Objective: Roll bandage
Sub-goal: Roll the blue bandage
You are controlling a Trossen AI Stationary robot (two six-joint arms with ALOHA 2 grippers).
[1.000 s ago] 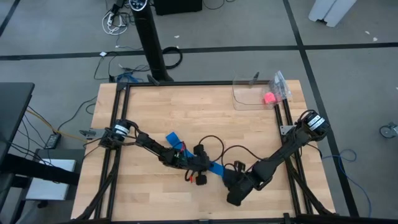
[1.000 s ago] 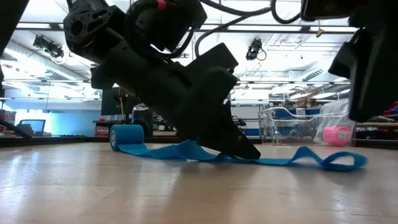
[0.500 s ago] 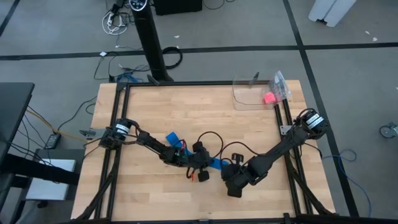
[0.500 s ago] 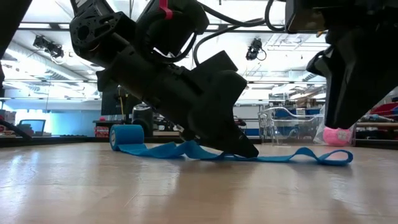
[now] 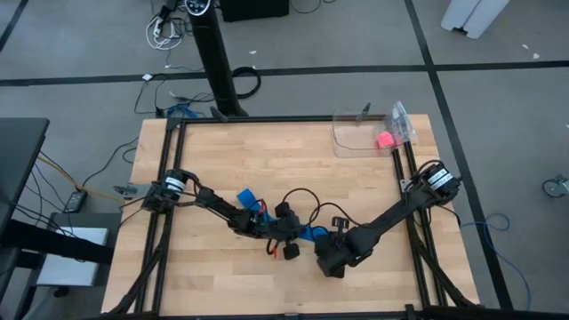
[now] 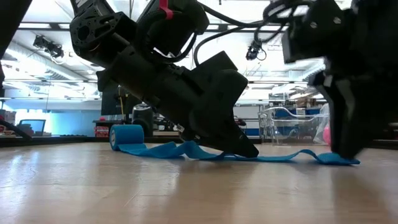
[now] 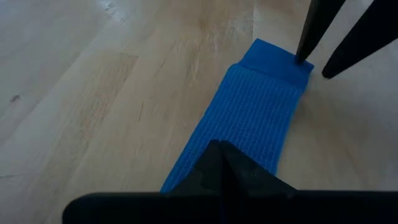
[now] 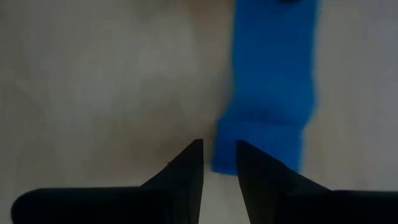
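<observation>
The bright blue bandage lies on the wooden table as a small coil (image 6: 126, 137) at its far left end and a wavy flat strip (image 7: 249, 112) running toward the right. My left gripper (image 6: 249, 151) is shut, with its tip down on the strip. The strip's free end (image 8: 264, 143) is folded back on itself and lies flat. My right gripper (image 8: 217, 149) points down at that end, open by a narrow gap. One finger (image 7: 303, 55) stands at the end's corner and the other (image 7: 329, 71) stands beside it over bare wood. My left gripper presses its shut fingertips (image 7: 221, 155) down on the strip's flat middle part (image 7: 239, 134), slanting down from the table's left. The strip lies on the table under them. My right gripper stands astride the folded end's side edge (image 8: 217, 163); whether it touches the cloth, I cannot tell.
A clear plastic box (image 5: 356, 133) stands at the far right corner with a small pink roll (image 5: 385, 140) beside it. Black frame rails (image 5: 404, 178) run along the table's left and right sides. Bare wood lies toward the far and near edges.
My right gripper has moved toward the table's left and down onto the bandage's free end. The raised loop at that end has sunk flat on the table. The coil and my left gripper have kept still.
</observation>
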